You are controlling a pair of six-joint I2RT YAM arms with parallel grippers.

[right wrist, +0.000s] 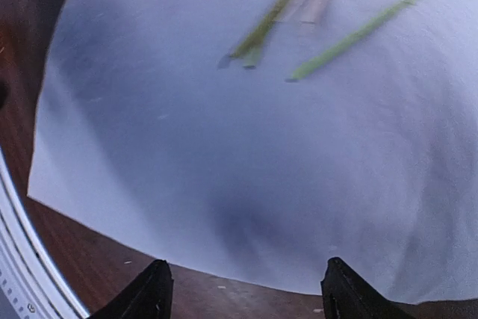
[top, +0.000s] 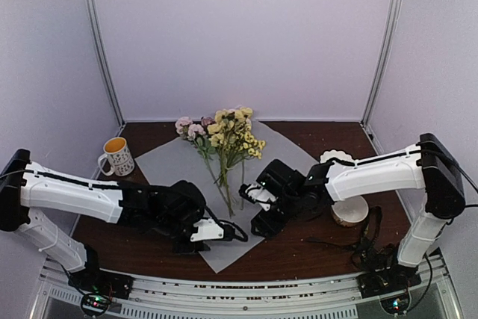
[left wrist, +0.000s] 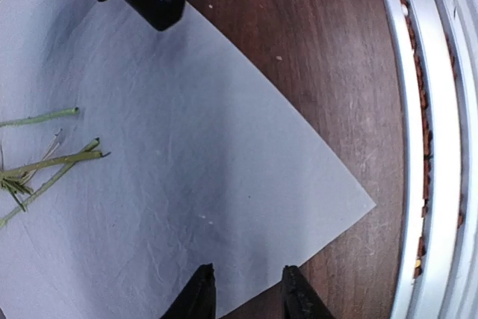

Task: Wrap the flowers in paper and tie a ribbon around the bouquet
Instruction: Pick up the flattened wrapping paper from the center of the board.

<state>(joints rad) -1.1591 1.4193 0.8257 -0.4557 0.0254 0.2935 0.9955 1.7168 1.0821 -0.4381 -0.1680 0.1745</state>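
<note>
On the dark brown wooden bench (top: 314,252), flat and not yet folded, a large thin pale grey-white sheet of paper (top: 168,162), with a bunch of small yellow and pale pink flowers (top: 228,136) on long thin green stems laid along its middle, blooms toward the far wall and cut ends toward the arms. Over the sheet's near corner, left gripper (left wrist: 249,300) with jaws a little apart, pinching nothing. Just right of the stem ends, right gripper (right wrist: 246,296) spread wide above the paper's edge, empty.

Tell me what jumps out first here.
Yellow and pink flowers lie on a pale paper sheet in the middle, blooms at the far end. The left gripper sits open over the paper's near corner, the right gripper open just right of the stem ends. A mug stands off the paper to the left.
</note>
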